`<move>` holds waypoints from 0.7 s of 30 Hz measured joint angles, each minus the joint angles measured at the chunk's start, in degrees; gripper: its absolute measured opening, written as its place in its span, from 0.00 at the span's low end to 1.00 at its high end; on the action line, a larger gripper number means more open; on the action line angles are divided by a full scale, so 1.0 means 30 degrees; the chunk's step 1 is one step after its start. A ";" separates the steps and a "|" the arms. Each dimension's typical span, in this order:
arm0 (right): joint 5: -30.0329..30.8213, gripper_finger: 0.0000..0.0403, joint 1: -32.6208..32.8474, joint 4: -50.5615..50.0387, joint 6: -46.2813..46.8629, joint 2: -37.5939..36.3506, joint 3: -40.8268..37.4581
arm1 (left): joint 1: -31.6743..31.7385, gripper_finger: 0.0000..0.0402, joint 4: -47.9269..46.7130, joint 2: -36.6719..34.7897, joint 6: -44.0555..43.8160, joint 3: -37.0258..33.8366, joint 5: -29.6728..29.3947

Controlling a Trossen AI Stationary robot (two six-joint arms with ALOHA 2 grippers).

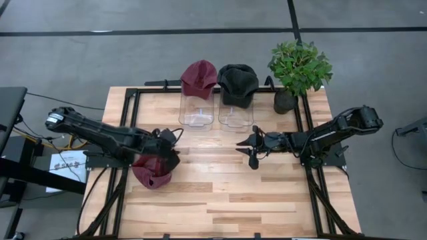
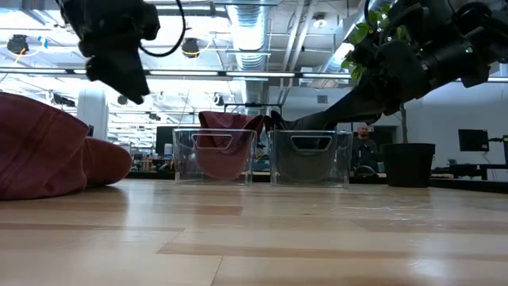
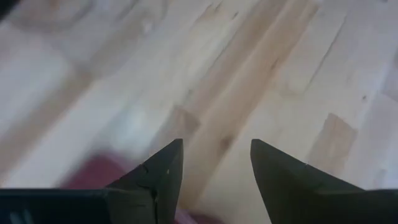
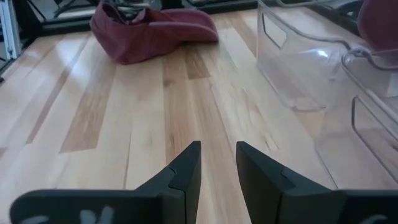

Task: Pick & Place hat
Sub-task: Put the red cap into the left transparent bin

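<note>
Wooden table: red hat under spread left claw.

high view looks straight down, low view level across the table; both show the clear bins.

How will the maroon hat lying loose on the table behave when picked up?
The maroon hat lies crumpled and slumped on the table, so it is probably soft and will likely sag when lifted. Being cloth, it seems light and unlikely to roll, though a push may bunch it.
</note>
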 joint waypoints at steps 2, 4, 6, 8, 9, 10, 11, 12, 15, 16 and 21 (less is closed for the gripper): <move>0.0000 0.23 0.0000 -0.0128 0.0004 0.0041 0.0000 | 0.0178 0.46 -0.0565 -0.0007 -0.1727 0.0162 0.1076; 0.0000 0.23 0.0000 -0.0345 0.0004 0.0046 0.0000 | 0.0382 0.46 -0.1157 -0.0004 -0.3167 0.0162 0.2310; 0.0000 0.23 -0.0007 -0.0501 0.0004 0.0047 0.0000 | 0.0494 0.46 -0.1695 0.0000 -0.3930 0.0162 0.3005; 0.0000 0.23 -0.0007 -0.0504 0.0004 0.0053 0.0000 | 0.0508 0.46 -0.2712 0.0000 -0.4471 0.0162 0.3110; 0.0000 0.23 -0.0005 -0.0501 0.0004 0.0053 0.0000 | 0.0508 0.46 -0.3213 0.0000 -0.4603 0.0162 0.3057; 0.0000 0.23 -0.0007 -0.0503 0.0004 0.0053 0.0000 | 0.0508 0.46 -0.3544 0.0000 -0.4783 0.0162 0.2871; 0.0000 0.23 -0.0007 -0.0503 0.0004 0.0053 0.0000 | 0.0508 0.46 -0.3756 0.0000 -0.4954 0.0162 0.2610; 0.0000 0.23 -0.0007 -0.0503 0.0004 0.0053 0.0000 | 0.0508 0.46 -0.3850 0.0000 -0.5021 0.0162 0.2395; 0.0000 0.23 -0.0007 -0.0503 0.0004 0.0053 0.0000 | 0.0508 0.46 -0.3825 0.0000 -0.5059 0.0162 0.2005; 0.0000 0.23 -0.0007 -0.0503 0.0011 0.0053 0.0000 | 0.0508 0.46 -0.3802 0.0002 -0.5063 0.0162 0.1948; 0.0007 0.23 -0.0007 -0.0503 0.0008 0.0053 0.0000 | 0.0508 0.46 -0.3727 0.0379 -0.5070 0.0111 0.1647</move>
